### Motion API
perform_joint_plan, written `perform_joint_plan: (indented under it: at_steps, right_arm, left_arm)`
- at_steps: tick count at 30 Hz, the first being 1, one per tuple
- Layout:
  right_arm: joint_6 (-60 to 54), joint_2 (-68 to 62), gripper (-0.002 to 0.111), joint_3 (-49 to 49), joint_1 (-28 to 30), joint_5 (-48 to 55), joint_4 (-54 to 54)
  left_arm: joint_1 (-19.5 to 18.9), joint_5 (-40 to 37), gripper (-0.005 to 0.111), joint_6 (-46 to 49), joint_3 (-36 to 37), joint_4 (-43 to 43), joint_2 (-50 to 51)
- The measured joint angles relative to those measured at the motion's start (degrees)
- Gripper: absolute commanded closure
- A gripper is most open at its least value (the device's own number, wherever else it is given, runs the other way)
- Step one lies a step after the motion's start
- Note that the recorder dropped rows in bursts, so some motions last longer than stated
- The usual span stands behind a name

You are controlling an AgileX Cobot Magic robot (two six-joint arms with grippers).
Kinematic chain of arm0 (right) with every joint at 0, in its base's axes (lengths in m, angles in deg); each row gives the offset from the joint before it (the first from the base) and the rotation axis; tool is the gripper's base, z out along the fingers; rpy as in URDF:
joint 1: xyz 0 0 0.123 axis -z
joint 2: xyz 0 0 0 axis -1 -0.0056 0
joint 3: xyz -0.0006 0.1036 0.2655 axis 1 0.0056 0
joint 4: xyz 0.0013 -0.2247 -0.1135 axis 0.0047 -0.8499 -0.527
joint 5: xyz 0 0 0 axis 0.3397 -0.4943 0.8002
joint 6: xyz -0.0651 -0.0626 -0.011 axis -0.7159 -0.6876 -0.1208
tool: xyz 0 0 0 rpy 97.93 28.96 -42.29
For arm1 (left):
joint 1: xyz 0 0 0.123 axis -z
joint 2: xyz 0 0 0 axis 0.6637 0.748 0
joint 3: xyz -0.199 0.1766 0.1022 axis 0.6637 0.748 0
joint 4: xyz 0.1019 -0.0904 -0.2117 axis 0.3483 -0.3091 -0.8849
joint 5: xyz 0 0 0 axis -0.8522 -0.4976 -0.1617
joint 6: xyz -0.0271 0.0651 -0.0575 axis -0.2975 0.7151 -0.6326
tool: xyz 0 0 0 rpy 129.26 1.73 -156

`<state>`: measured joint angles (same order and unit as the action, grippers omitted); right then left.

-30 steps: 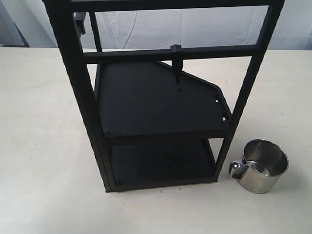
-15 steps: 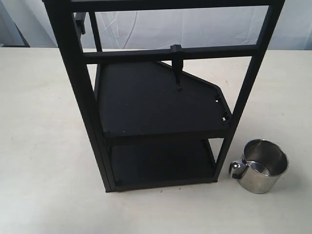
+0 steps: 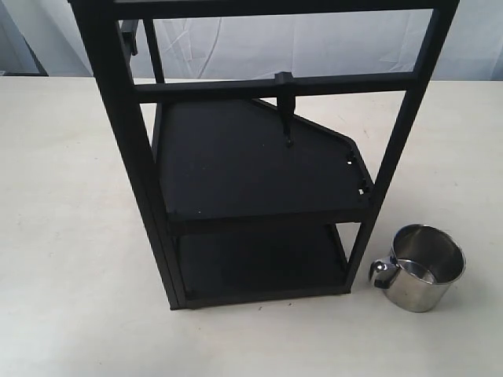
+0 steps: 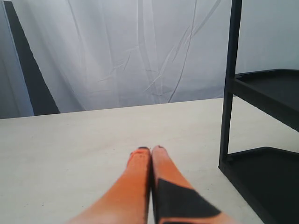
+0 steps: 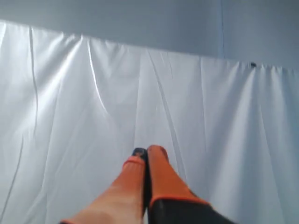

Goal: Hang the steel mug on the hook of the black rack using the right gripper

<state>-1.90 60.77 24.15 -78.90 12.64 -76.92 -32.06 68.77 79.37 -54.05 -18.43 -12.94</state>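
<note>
Cream table (image 3: pixel 63 236): one steel mug (image 3: pixel 424 267), one two-shelved black rack (image 3: pixel 259 157)

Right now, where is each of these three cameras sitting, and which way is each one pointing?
Exterior view: off the arms, above, looking down on the black rack and steel mug; no robot part shows.
Left wrist view: low over the table, facing the white curtain; shut left gripper shows.
Right wrist view: aimed at the curtain only; shut right gripper shows.
Shared: the exterior and left wrist views both show the rack.
</note>
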Motion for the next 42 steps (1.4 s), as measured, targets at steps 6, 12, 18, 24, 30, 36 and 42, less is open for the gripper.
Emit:
perform_joint_plan:
  at_steps: [6, 12, 18, 24, 30, 36, 42]
  right_arm:
    - [20.85, 0.0, 0.108, 0.0, 0.0, -2.77, 5.79]
    - [50.27, 0.0, 0.108, 0.0, 0.0, 15.77, 4.08]
    - [70.87, 0.0, 0.108, 0.0, 0.0, 20.11, 5.38]
    - [77.66, 0.0, 0.108, -1.08, 0.0, 16.02, -9.97]
    - [94.47, -9.38, 0.108, -12.95, 0.0, 20.8, -58.53]
    - [107.03, -32.51, 0.108, -25.84, 0.0, 14.11, -89.57]
    - [106.05, -56.63, 0.109, -36.61, 0.0, 0.37, -92.61]
  left_arm:
    - [0.0, 0.0, 0.105, 0.0, 0.0, 0.0, 0.0]
    - [0.0, 0.0, 0.105, 0.0, 0.0, 0.0, 0.0]
    - [0.0, 0.0, 0.105, 0.0, 0.0, 0.0, 0.0]
    - [0.0, 0.0, 0.105, 0.0, 0.0, 0.0, 0.0]
    - [0.0, 0.0, 0.105, 0.0, 0.0, 0.0, 0.0]
    - [0.0, 0.0, 0.105, 0.0, 0.0, 0.0, 0.0]
    - [0.0, 0.0, 0.105, 0.0, 0.0, 0.0, 0.0]
